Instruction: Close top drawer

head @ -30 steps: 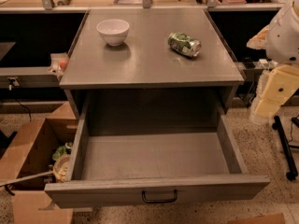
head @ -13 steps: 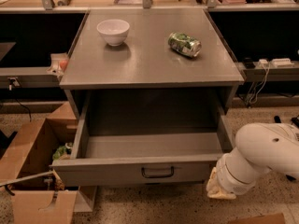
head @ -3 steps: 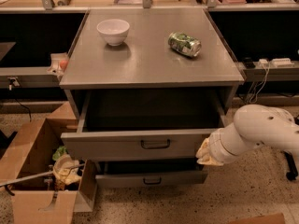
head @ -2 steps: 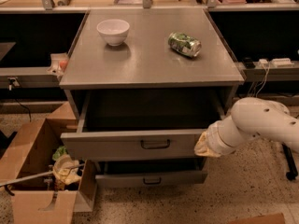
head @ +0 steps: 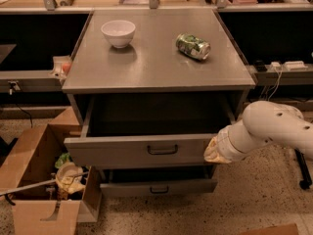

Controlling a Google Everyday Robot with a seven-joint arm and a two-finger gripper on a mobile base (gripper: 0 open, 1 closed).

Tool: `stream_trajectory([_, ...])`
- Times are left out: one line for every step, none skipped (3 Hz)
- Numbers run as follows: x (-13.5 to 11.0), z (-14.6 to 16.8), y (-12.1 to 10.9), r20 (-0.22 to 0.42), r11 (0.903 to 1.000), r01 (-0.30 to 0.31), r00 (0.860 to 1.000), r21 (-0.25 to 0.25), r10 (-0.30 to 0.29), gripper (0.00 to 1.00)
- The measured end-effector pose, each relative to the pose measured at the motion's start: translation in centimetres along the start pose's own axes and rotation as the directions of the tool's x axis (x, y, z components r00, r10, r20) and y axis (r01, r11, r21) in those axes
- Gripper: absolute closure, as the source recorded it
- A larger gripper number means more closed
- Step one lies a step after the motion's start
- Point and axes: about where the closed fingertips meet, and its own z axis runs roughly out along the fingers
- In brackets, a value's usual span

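- Camera view: the top drawer [head: 142, 151] stands part-way out of the grey cabinet [head: 156, 67]. Its tall front panel sits clear of the cabinet face, with a dark gap of open interior showing behind it.
- The gripper [head: 213, 152] is at the right end of that front panel, level with the bar handle [head: 162, 150] and well to its right. It seems to be touching the panel. Whether it is apart or together I cannot tell, since the end of the arm hides it.
- Below, the narrower lower drawer [head: 159, 186] is also out a little; it is not the task's drawer.
- On the cabinet top, a white bowl [head: 118, 33] stands at the left and a green can [head: 192, 46] lies on its side at the right, well apart.
- Progress, as I judge it: the top drawer looks roughly half shut. What is left is to push the panel in until it is flush with the cabinet face.
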Motion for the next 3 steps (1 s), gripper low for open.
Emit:
stream_trajectory([0.00, 0.00, 0.00, 0.000, 1.0000, 0.000, 1.000, 0.000, 0.000, 0.51])
stream_trajectory([0.00, 0.00, 0.00, 0.000, 1.0000, 0.000, 1.000, 0.000, 0.000, 0.28])
stream_trajectory([0.00, 0.00, 0.00, 0.000, 1.0000, 0.000, 1.000, 0.000, 0.000, 0.05])
